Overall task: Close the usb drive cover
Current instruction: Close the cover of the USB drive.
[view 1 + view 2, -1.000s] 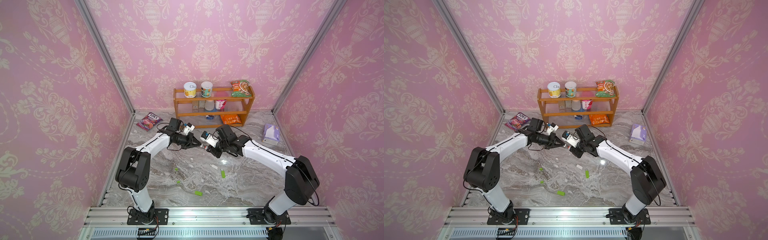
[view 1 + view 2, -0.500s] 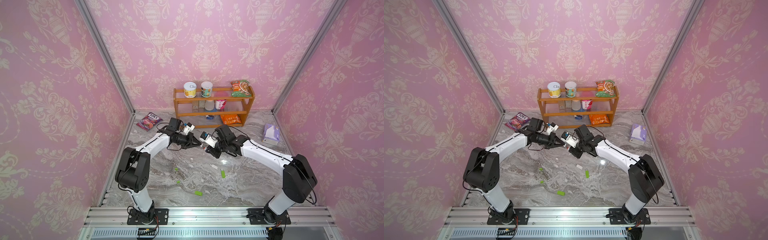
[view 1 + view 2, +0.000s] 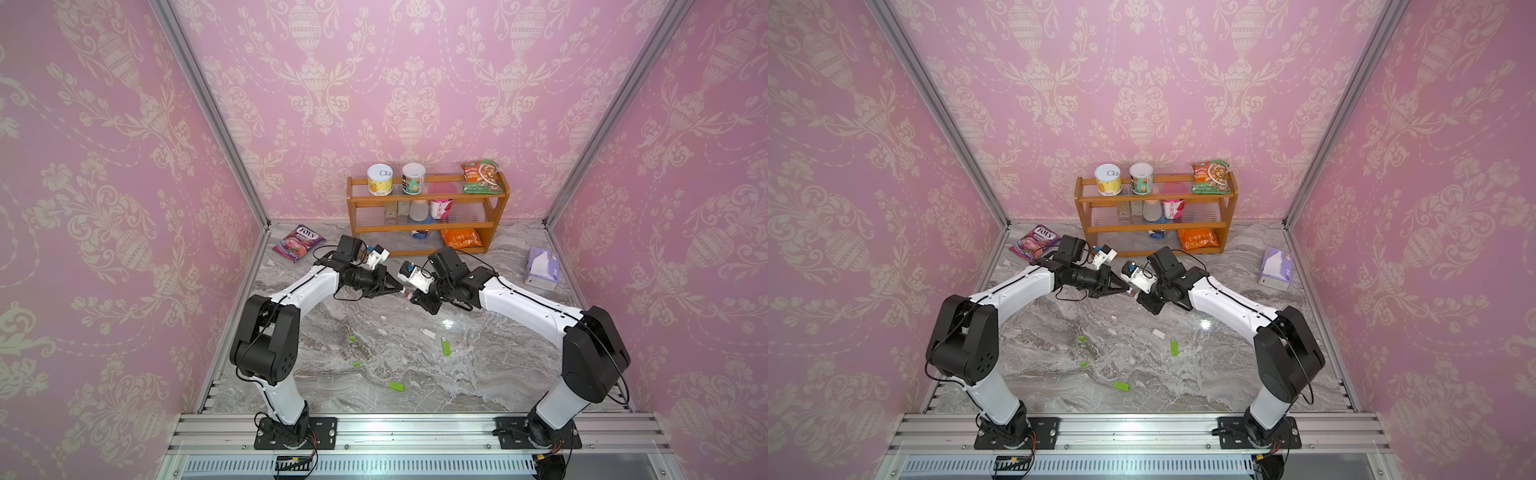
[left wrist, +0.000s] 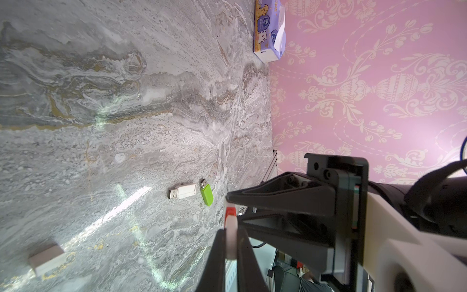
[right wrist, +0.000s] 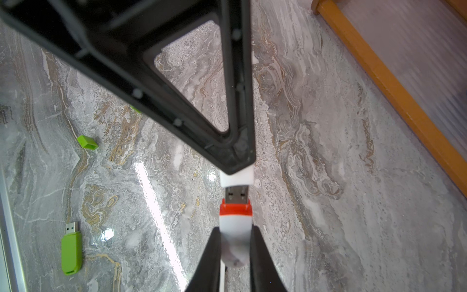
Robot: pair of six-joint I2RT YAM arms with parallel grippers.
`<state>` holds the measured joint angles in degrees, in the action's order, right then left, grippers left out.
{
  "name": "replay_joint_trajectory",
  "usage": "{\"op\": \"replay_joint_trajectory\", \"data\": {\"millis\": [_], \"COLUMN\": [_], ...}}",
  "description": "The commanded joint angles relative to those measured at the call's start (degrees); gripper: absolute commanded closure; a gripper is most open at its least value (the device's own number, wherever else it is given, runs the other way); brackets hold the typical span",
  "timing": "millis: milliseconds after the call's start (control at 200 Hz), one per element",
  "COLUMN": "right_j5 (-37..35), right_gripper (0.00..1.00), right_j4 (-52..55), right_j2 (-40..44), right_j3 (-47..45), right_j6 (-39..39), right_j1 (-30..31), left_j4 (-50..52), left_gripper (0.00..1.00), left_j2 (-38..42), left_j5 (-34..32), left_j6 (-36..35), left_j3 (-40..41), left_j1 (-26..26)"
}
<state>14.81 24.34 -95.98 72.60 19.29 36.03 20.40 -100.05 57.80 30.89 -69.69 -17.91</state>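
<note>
Up over the far middle of the bench [image 3: 415, 374], just in front of the shelf [image 3: 428, 226], the right jaws are clamped on the white body of the drive [image 5: 235, 237], whose red collar and bare metal plug point left at the cap [image 5: 236, 179]. That white cap is pinched in the closed left jaws, its mouth right at the plug's tip, the plug not yet covered. Nearer, a green drive [image 5: 71, 249] lies loose on the bench.

Left arm [image 3: 305, 289] and right arm [image 3: 525, 307] are white-shelled, with bulky black joints [image 3: 266, 336] and thin black cables [image 3: 347, 300]. The fingers [image 5: 121, 58] are black, triangular and hollow, dotted with small screws [image 5: 137, 93].
</note>
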Motion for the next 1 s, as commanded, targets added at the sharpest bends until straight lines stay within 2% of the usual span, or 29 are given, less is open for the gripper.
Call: {"op": "replay_joint_trajectory", "data": {"millis": [0, 205, 310, 450, 500, 720, 915, 995], "right_j5": [0.98, 0.93, 1.42, 2.25, 1.95, -1.20, -5.07, -7.66], "right_gripper": [1.00, 1.00, 1.00, 1.00, 1.00, 1.00, 1.00, 1.00], "right_j4": [-0.57, -0.58, -1.02, 4.81, 7.40, 6.38, -3.05, -6.85], "right_j2": [-0.97, -1.41, -0.78, -1.78, -2.41, -2.06, 0.46, 1.78], "right_j3": [2.13, 2.84, 3.27, 8.24, 10.79, 13.30, 8.05, 5.20], "right_j6": [0.04, 0.35, 0.42, 3.91, 5.31, 4.53, 1.06, 1.24], "right_j1": [0.32, 0.35, 0.36, 0.31, 0.21, 0.24, 0.93, 1.36], "left_j4": [0.80, 1.63, 5.94, 12.51, 12.53, 8.59, -4.19, -5.02], "left_gripper": [1.00, 1.00, 1.00, 1.00, 1.00, 1.00, 1.00, 1.00], "left_j2": [1.69, 1.20, -0.21, -2.34, -2.96, -3.68, -4.06, -4.32], "left_j5": [1.44, 1.45, 0.55, -3.98, -3.48, -2.30, 3.83, 5.64], "left_j6": [-1.49, -2.27, -5.63, -10.99, -11.21, -7.99, 1.92, 2.33], "left_j3": [-0.53, -0.53, -2.19, -5.30, -5.54, -4.38, -1.15, -1.06], "left_j1": [-0.90, -1.20, -2.82, -6.49, -7.25, -8.55, -8.55, -8.56]}}
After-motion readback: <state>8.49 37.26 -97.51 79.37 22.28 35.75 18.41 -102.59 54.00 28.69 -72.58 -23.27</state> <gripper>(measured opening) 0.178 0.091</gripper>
